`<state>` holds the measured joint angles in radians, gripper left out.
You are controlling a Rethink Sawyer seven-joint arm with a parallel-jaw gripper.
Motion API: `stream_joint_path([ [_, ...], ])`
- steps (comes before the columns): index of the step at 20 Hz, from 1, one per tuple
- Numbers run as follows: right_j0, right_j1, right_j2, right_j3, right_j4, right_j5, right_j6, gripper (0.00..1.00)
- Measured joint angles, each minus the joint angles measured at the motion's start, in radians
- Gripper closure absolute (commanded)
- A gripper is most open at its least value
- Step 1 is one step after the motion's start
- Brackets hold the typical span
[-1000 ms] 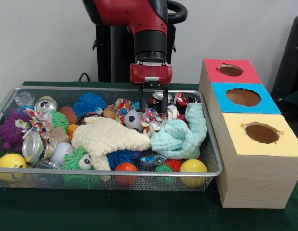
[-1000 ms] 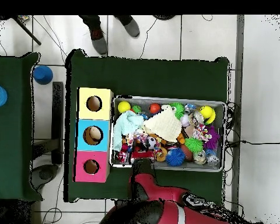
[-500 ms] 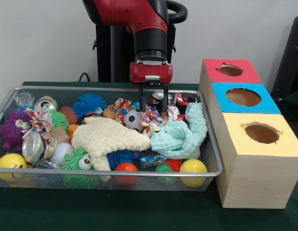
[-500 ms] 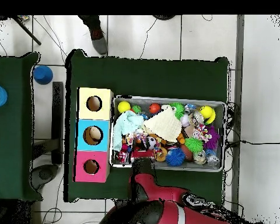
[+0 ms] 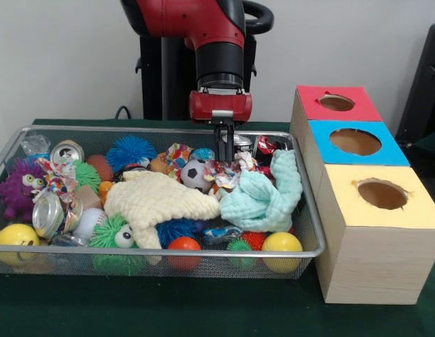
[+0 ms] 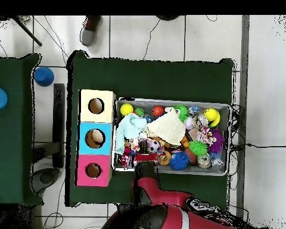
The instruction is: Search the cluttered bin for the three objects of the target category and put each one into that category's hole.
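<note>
The gripper [image 5: 225,156] is lowered into the far side of the wire bin [image 5: 312,232], its fingers drawn together with no gap visible between them; whether they pinch anything cannot be told. The tips sit just beside a crumpled colourful wrapper [image 5: 224,173] and a soccer ball [image 5: 195,173]. A mint cloth [image 5: 263,196] and a cream cloth [image 5: 161,199] cover the bin's middle. The box [image 5: 372,232] with red [image 5: 336,102], blue [image 5: 355,142] and yellow holes [image 5: 381,194] stands beside the bin on the green surface [image 5: 203,309].

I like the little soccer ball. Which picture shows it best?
The front view: the soccer ball sits plainly beside the cream cloth, its black patches clear. In the overhead view it is only a tiny speck among the toys.
</note>
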<state>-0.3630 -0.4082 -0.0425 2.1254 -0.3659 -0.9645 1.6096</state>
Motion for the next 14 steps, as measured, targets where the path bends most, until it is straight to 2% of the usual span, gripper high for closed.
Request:
stream_joint_path([
  [14,-0.005,-0.015,-0.001,0.0,-0.003,0.001,0.0,1.0],
])
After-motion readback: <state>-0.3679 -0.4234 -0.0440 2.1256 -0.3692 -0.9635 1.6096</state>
